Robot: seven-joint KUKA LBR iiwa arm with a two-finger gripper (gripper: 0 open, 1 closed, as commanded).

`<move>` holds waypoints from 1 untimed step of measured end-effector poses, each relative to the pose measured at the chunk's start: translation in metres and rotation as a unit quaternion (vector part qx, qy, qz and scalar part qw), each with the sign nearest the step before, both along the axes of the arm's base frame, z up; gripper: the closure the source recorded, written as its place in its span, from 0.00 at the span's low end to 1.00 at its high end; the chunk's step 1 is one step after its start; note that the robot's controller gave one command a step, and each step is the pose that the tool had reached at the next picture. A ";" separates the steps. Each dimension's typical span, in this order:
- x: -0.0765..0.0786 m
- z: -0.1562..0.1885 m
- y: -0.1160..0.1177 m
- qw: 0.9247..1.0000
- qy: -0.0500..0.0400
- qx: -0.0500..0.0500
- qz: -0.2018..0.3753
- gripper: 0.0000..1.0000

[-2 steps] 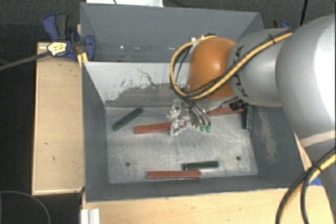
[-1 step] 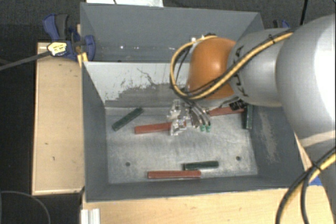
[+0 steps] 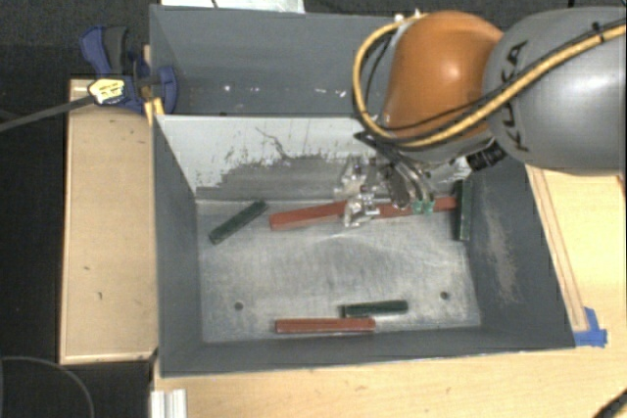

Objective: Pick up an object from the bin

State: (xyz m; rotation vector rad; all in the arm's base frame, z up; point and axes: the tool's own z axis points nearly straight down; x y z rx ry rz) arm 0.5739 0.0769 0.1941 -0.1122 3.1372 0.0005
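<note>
A grey metal bin (image 3: pixel 294 64) seen from above, its floor scuffed and scratched pale. A silver arm (image 3: pixel 573 103) with a rounded orange cover (image 3: pixel 441 69) and yellow-and-black cables enters from the right of the frame.

The gripper (image 3: pixel 364 203), a cluster of bright metal parts, sits just right of the frame's centre, directly over a long red bar (image 3: pixel 306 217). This bar lies nearly level across the upper part of the bin floor; its left half is bare and its right end pokes out past the gripper. Whether the gripper is open or closed cannot be told, nor whether it touches the bar.

Four more bars lie apart from it:
- A left green bar (image 3: pixel 237 221), tilted, just off the long bar's left end.
- A right green bar (image 3: pixel 460 215), running up and down the frame near the right wall.
- A low green bar (image 3: pixel 374 308) at the lower centre.
- A short red bar (image 3: pixel 324 326) just below it.

All are slim, straight, matt and square-edged.

The long red bar looks stiff, light and unlikely to break. It lies flat on smooth metal, so it may slide or pivot if nudged. The best hold is probably across its narrow width near the middle, so that neither end droops.
</note>
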 end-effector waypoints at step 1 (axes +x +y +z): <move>0.000 0.000 0.000 1.000 0.000 0.000 0.000 1.00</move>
